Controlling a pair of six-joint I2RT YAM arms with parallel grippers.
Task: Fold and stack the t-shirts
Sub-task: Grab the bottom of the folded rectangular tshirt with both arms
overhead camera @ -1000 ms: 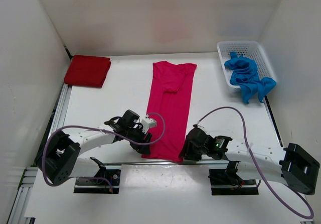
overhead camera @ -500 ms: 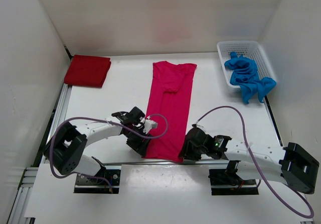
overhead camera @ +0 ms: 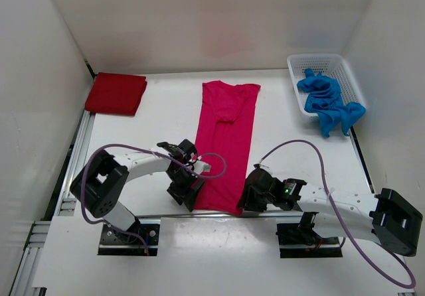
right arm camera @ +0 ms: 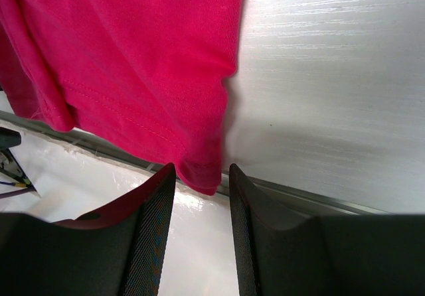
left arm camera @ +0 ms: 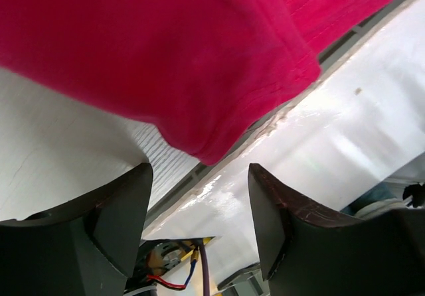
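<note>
The magenta-pink t-shirt [overhead camera: 226, 137] lies folded into a long strip down the middle of the table, collar far, hem at the near edge. My left gripper [overhead camera: 190, 198] is open at its near left hem corner [left arm camera: 219, 147], the corner lying just ahead of the jaws. My right gripper [overhead camera: 247, 200] is open at the near right hem corner [right arm camera: 202, 176], which sits between the fingertips. The dark red t-shirt [overhead camera: 116, 93] lies folded at the far left. The bright blue t-shirt [overhead camera: 327, 102] is crumpled in the basket.
A white mesh basket [overhead camera: 300, 64] stands at the far right, the blue cloth spilling over its near rim. A metal rail [overhead camera: 279, 214] runs along the table's near edge under the hem. White walls enclose the table on three sides.
My left gripper has turned nearly in place at the shirt's near left corner. The right arm and the shirts have not moved.
</note>
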